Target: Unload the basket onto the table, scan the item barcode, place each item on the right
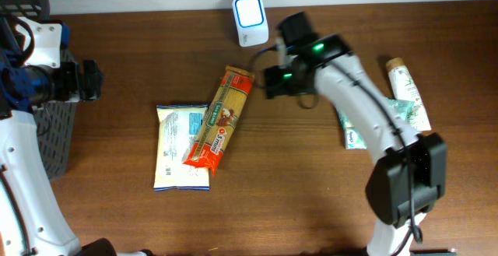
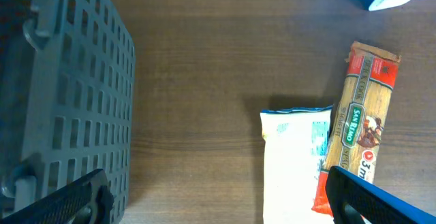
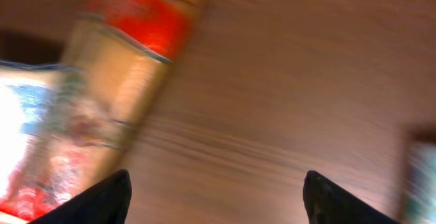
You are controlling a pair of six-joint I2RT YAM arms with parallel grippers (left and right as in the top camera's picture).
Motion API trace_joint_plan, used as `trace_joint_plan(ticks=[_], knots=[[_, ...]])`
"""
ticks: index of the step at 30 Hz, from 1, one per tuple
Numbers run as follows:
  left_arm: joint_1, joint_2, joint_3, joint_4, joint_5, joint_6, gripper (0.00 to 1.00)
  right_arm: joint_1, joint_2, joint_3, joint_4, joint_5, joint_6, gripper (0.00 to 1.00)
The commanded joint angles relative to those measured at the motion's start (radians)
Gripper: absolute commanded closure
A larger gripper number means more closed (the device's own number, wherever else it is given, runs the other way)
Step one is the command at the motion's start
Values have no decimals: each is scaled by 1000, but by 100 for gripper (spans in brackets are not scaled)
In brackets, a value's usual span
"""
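Brown wooden table (image 1: 311,201), bare grain across most of the frame.

2 arms. White right arm (image 1: 366,108) rises from the near right edge and reaches to far centre. White left arm (image 1: 15,178) runs along the left edge, wrist above the basket.

Dark grey slatted plastic basket (image 1: 54,131) at the left edge; in the left wrist view its grid wall fills the left side (image 2: 68,101).

White-and-blue flat pouch (image 1: 177,151) lies flat, left of centre.

Yellow spaghetti packet with red ends (image 1: 222,120), the item for scanning, lies on the table at a slant. Its near red end overlaps the pouch's right edge; its far end points toward the scanner. Nothing grips it.

Right side: white tube-shaped pack with tan cap (image 1: 406,89), and a green-and-white packet (image 1: 354,138) partly hidden under the right arm.

Small white scanner with a glowing blue-white face (image 1: 250,19), far centre, just beyond the packet's far end.

Right gripper (image 1: 272,81) sits just right of the spaghetti's far end, apart from it; in its blurred wrist view the fingers are spread wide with only wood between.

Left gripper (image 2: 211,183) is spread wide and holds nothing.
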State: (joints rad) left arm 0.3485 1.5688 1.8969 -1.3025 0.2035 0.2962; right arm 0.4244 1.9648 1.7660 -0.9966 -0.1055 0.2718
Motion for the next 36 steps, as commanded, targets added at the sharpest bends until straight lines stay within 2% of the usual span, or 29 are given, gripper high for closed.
trace_joint_plan(ticks=[1, 6, 9, 13, 14, 17, 23, 25, 30, 36], knots=[[3, 2, 4, -1, 10, 12, 1, 159, 7, 32, 90, 20, 48, 20], [3, 2, 4, -1, 10, 12, 1, 351, 161, 52, 290, 230, 80, 18], [3, 2, 4, -1, 10, 12, 1, 406, 301, 69, 354, 252, 111, 19], [3, 2, 4, -1, 10, 12, 1, 448, 435, 201, 265, 360, 75, 19], [3, 2, 4, -1, 10, 12, 1, 459, 445, 215, 238, 417, 74, 21], [3, 2, 4, -1, 10, 12, 1, 459, 445, 215, 130, 487, 74, 27], [3, 2, 4, -1, 10, 12, 1, 421, 441, 278, -89, 573, 73, 29], [3, 2, 4, -1, 10, 12, 1, 388, 444, 281, -167, 542, 74, 30], [3, 2, 4, -2, 10, 12, 1, 386, 445, 281, -112, 426, 74, 28], [3, 2, 4, -1, 10, 12, 1, 433, 478, 274, -124, 587, 54, 25]])
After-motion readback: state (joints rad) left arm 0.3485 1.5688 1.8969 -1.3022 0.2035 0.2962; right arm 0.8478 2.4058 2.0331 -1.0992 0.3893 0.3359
